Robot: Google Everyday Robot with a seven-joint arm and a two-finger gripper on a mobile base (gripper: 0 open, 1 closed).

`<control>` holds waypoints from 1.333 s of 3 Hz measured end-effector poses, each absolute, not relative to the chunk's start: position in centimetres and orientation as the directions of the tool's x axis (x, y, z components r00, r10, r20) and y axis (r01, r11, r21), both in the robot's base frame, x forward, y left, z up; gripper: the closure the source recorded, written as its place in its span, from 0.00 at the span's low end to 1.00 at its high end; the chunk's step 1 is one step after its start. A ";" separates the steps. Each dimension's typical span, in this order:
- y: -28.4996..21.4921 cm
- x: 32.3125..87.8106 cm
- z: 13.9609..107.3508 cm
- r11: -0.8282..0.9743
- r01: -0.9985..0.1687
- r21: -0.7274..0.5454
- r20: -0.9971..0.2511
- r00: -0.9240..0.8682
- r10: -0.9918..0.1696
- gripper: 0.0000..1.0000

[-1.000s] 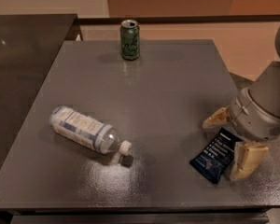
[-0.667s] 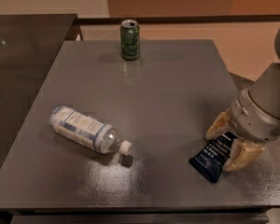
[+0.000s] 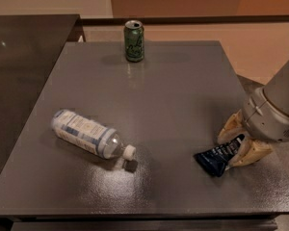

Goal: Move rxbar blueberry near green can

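The rxbar blueberry [image 3: 216,157] is a dark navy wrapper with white text at the table's right front. My gripper [image 3: 240,143] has its two tan fingers closed on the bar's right end, one finger [image 3: 229,128] on the far side and one on the near side. The bar's left end is creased and rests on or just above the table. The green can [image 3: 134,41] stands upright at the far middle of the table, far from the gripper.
A clear plastic bottle [image 3: 89,134] with a white-blue label lies on its side at the left front, cap pointing right. The grey table [image 3: 168,95] ends close to the gripper on the right. A darker counter [image 3: 24,57] adjoins the left side.
The fingers have closed in from either side of the bar onto it. The bar has turned and crumpled slightly between them. The can and bottle have not moved.
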State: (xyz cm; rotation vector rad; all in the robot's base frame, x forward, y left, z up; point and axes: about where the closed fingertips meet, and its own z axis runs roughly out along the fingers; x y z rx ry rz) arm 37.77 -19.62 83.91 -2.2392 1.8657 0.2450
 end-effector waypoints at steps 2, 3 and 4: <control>-19.2 40.0 86.3 -0.106 -0.987 -0.123 -0.248 0.134 -0.960 1.00; -18.3 42.1 87.4 -0.053 -0.984 -0.171 -0.233 0.092 -0.968 1.00; -17.6 43.9 88.3 -0.016 -0.978 -0.209 -0.231 0.066 -0.971 1.00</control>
